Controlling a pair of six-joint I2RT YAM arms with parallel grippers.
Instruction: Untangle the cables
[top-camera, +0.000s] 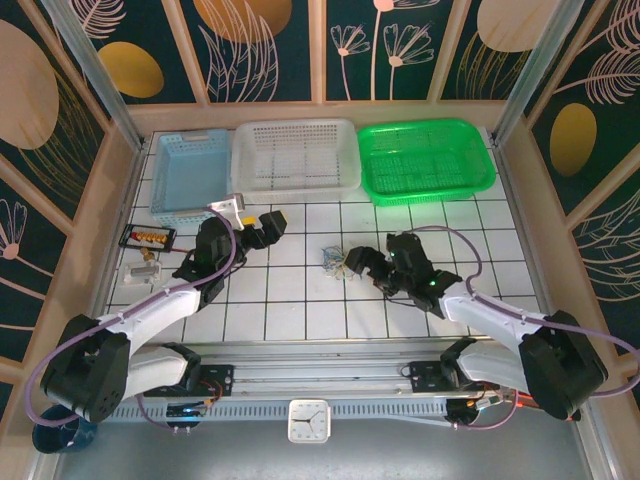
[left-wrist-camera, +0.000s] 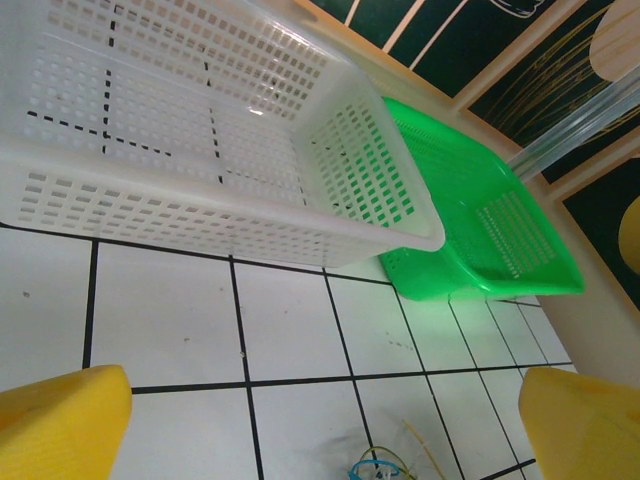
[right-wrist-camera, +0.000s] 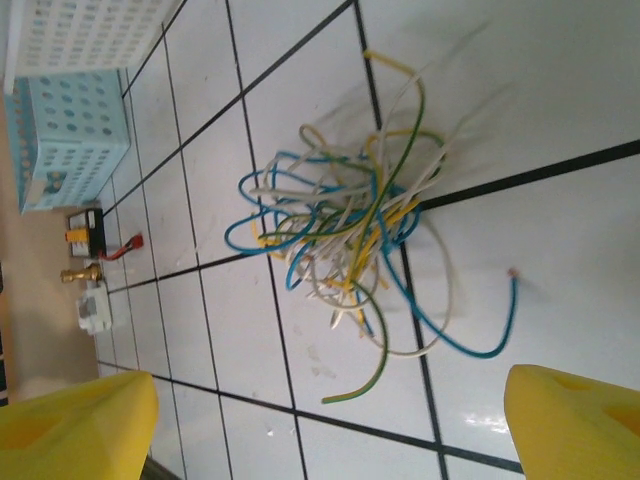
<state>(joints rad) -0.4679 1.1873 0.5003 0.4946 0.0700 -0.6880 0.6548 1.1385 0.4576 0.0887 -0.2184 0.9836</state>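
I am holding my right gripper (top-camera: 354, 264) spread wide, its foamy yellow pads (right-wrist-camera: 70, 425) empty, just short of the cables (right-wrist-camera: 345, 240), a loose knot of thin blue, yellow and whitish wires on the glossy tiled table (top-camera: 300, 290). My left gripper (top-camera: 272, 226) is gaping empty too, facing the perforated white basket (left-wrist-camera: 150, 210) and the green basket (left-wrist-camera: 450, 282) touching it.

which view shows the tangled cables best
Right wrist: the cables lie large and close, with blue, yellow and whitish strands easy to tell apart. Top external shows them as a tiny clump; left wrist catches a few strands at its bottom edge.
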